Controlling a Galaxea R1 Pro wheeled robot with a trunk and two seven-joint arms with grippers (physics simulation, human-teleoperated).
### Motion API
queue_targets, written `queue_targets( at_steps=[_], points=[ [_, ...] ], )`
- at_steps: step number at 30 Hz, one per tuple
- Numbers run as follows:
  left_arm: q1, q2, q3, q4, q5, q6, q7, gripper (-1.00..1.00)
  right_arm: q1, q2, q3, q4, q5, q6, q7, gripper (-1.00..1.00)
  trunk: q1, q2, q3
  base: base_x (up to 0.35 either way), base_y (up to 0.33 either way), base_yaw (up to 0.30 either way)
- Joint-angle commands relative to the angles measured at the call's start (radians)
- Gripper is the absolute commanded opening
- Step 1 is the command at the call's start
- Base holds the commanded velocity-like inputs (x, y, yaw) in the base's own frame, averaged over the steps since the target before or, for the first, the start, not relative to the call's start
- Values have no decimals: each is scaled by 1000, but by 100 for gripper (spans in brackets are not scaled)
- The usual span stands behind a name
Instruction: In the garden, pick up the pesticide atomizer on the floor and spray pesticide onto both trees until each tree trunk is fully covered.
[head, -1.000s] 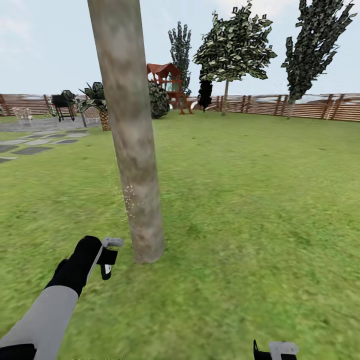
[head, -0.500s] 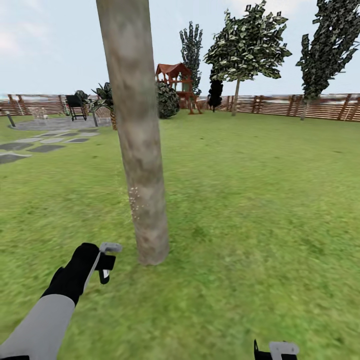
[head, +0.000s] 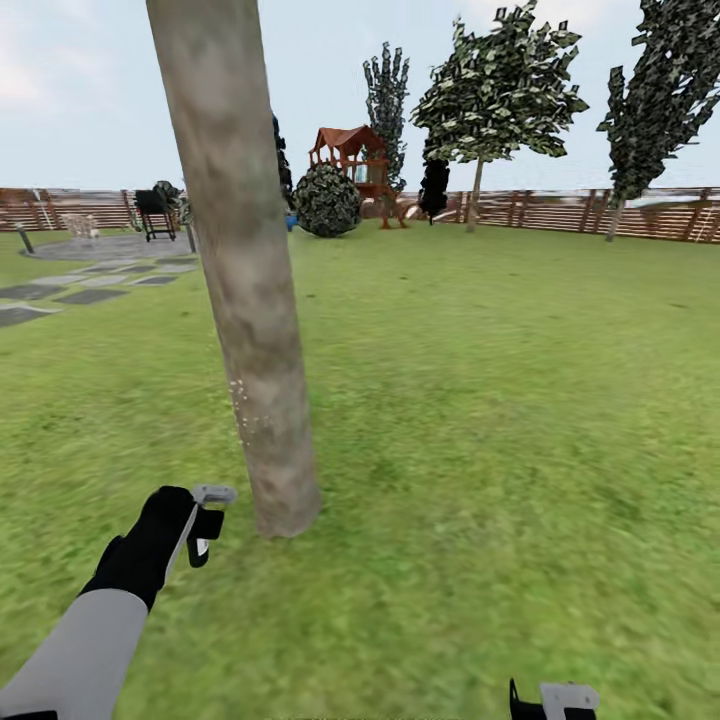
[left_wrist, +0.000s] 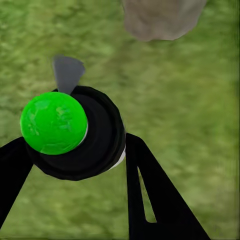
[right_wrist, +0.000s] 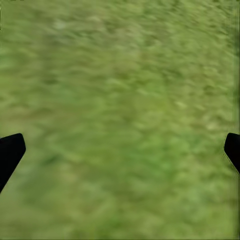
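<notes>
Trunk: mottled grey-tan tree trunk (head: 245, 300), crown cut off, white pesticide specks (head: 243, 412) low down.
Left gripper (left_wrist: 75, 165): clenched on black-bodied, green-capped atomizer (left_wrist: 75, 132), mostly hidden, near the base.
Right gripper (right_wrist: 120, 150): fingertips spread over blurred grass (right_wrist: 120, 100).

The left arm (head: 85, 640) has a smooth grey forearm and a black wrist. Its gripper (head: 205, 520) is black with a pale grey finger (head: 213, 493). The right gripper (head: 555, 700) looks alike.

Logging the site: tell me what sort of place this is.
A fenced garden or backyard: a grass lawn, a brown slatted wooden fence along the far edge, and a red-roofed play structure beyond the near tree trunk.
</notes>
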Motion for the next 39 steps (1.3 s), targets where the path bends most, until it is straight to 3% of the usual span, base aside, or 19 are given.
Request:
queue_targets(
  at_steps=[1, 10, 15, 18, 23, 39],
  points=[
    [-1, -2, 2, -2, -16, 3, -4, -100, -1, 0, -5, 1, 11, -2, -6, 100, 0, 0, -1, -14, -280, 263],
    [-1, -4, 2, 6, -16, 3, -4, -100, -1, 0, -5, 2, 11, -2, -6, 100, 0, 0, -1, 139, -237, 139],
    [2, -1, 2, 17, -19, 3, -6, -100, -1, 0, -5, 2, 11, -2, -6, 100, 0, 0, -1, 22, -21, 6],
    [35, 2, 0, 36, -22, 2, -6, -100, -1, 0, -5, 2, 11, -2, -6, 100, 0, 0, -1, 1, -1, 214],
    [39, -2, -3, 37, -17, 2, -6, -100, -1, 0, -5, 2, 11, -2, -5, 100, 0, 0, -1, 0, -42, 264],
    [39, -4, -4, 36, -16, 2, -6, -100, -1, 0, -5, 2, 11, -2, -5, 100, 0, 0, -1, 0, -262, 17]
  ],
)
